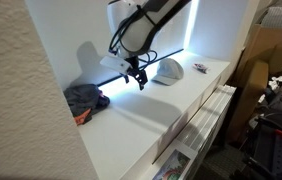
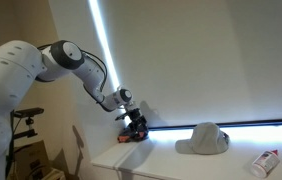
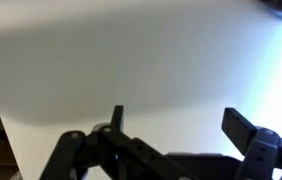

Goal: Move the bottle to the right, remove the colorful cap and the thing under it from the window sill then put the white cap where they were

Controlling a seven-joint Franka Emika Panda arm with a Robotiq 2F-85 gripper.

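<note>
A dark blue-grey cap with an orange patch (image 1: 84,100) lies on the white sill at the left end; whatever is under it is hidden. In an exterior view its dark cloth and reddish bits show behind the gripper. A white cap (image 1: 168,70) (image 2: 206,140) lies mid-sill. A small bottle (image 1: 199,68) (image 2: 266,162) lies on its side further right. My gripper (image 1: 135,78) (image 2: 137,127) hovers above the sill between the colorful cap and the white cap. In the wrist view its fingers (image 3: 181,120) are open and empty, over bare white surface.
The white sill (image 1: 141,115) runs along a bright window strip (image 2: 231,127) with a blind above. A textured wall (image 1: 21,90) bounds the left end. Drawers (image 1: 206,115) and a cardboard box (image 1: 266,55) stand past the sill's front edge.
</note>
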